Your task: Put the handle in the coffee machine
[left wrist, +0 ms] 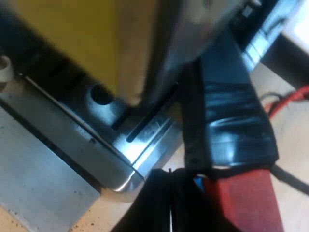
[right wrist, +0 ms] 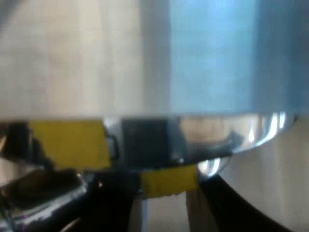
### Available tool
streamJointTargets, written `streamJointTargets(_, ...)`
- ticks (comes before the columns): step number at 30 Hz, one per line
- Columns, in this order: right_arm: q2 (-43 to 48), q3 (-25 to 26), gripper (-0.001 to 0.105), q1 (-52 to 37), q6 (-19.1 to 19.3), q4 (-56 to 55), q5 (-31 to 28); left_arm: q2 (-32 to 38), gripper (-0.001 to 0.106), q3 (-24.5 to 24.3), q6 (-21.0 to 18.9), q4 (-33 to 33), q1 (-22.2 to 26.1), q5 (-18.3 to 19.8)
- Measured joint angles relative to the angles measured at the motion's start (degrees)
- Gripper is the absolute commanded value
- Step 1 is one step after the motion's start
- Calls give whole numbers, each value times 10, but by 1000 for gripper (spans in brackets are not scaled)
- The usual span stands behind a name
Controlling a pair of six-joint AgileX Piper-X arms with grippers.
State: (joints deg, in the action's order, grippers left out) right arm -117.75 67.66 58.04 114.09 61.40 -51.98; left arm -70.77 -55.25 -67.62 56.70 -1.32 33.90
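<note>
Jaws cannot be judged open or closed on either arm. The left gripper (left wrist: 169,212) is seen as a dark mass just beside the red end (left wrist: 246,203) of the handle (left wrist: 227,111). The right gripper (right wrist: 166,217) is held close under a polished metal body (right wrist: 203,125) that cannot be identified.

The espresso machine (left wrist: 106,145) is shown by its metal base and one corner of the drip tray, standing on the worktop (left wrist: 289,140). The handle, dark and taped, is located beside that corner and above the worktop. Its long axis runs up and away from the left gripper. The red end is pointed away from the machine, and the head end is directed up under the machine body, where it is hidden.

Seating of the head cannot be confirmed. A jam is judged possible if the handle is turned while the head is misaligned. A slip along the smooth tape is judged possible under twisting load. Contact between the right arm and the polished metal is also judged a risk, given how close they are.
</note>
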Motion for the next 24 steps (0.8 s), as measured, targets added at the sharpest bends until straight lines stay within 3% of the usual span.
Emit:
streamJointTargets(7,32,-3,26,12,-20,-97,-10,5,1,10,-23,-14,0,0)
streamJointTargets(13,109,-44,28,20,-50,-199,10,15,1,10,-24,-15,0,2)
streamJointTargets(18,183,-84,47,22,-80,-254,33,23,1,10,-26,-15,0,3)
streamJointTargets(24,290,-136,52,25,-101,-368,58,23,1,10,-33,-13,-1,15)
